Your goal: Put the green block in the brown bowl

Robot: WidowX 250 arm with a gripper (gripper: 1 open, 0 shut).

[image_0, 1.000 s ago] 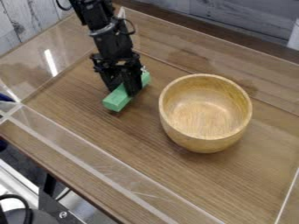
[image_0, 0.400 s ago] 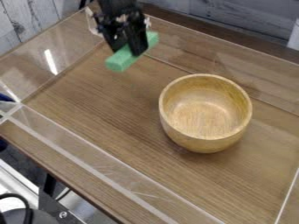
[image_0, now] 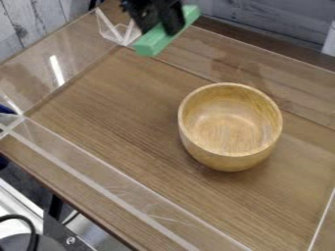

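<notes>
Aloft, green block [image_0: 155, 39] between claw [image_0: 163, 22] fingers.

Single high camera, angled down over wooden table [image_0: 118, 147], mid-range.

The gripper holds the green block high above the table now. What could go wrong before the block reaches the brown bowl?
1. The gripper clamps only the middle of the green block, which sticks out on both sides; the block might slip or swing loose while carried.
2. The brown bowl is empty and stands well off toward the lower right; released from this height, the block could bounce out or strike the thick rim.
</notes>
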